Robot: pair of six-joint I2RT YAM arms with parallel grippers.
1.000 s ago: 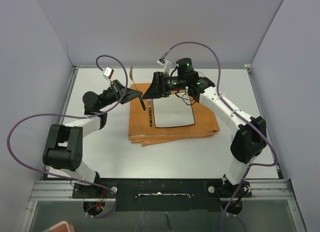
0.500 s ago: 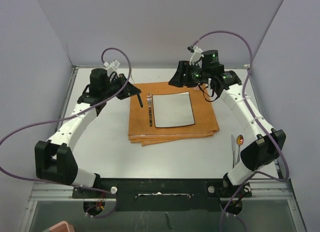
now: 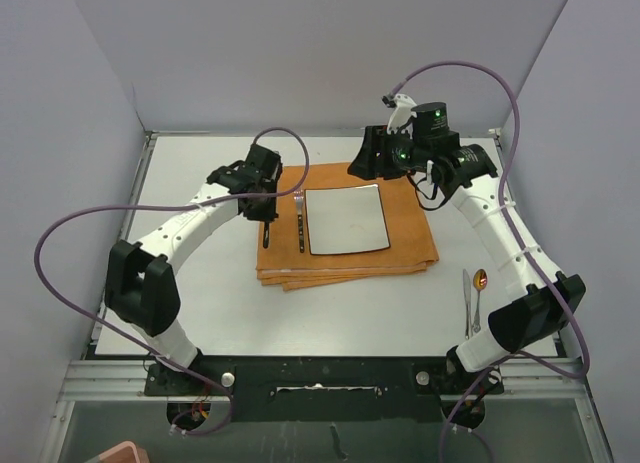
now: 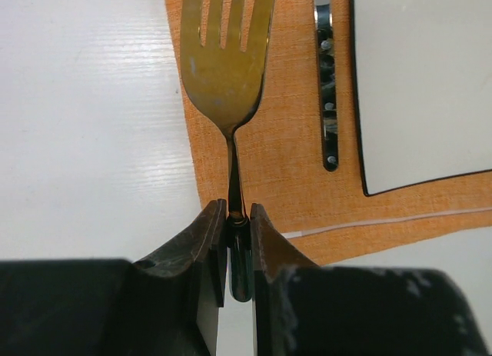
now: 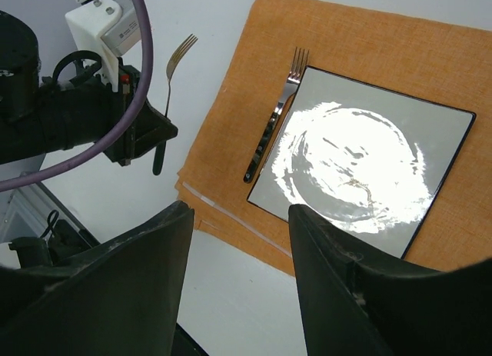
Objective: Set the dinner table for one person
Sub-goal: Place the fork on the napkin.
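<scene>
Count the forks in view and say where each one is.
2. One gold fork is clamped by its handle in the jaws of the left gripper, over the orange mat's edge. The other fork lies on the mat beside the white plate.

I see the off-white worktop (image 3: 330,313) carrying a folded orange mat (image 3: 410,238) at its middle and a spoon (image 3: 479,286) near its right edge.

I see the large off-white rectangular counter (image 3: 330,318) carrying a folded orange cloth mat (image 3: 410,233) nearer its far edge. A square white plate (image 3: 345,221) lies on the mat, with a dark-handled fork (image 3: 300,225) just left of it. My left pincer (image 3: 266,215) holds a slim dark-handled utensil (image 3: 266,235) over the mat's left edge. My right pincer (image 3: 354,165) hangs above the mat's far edge.
</scene>
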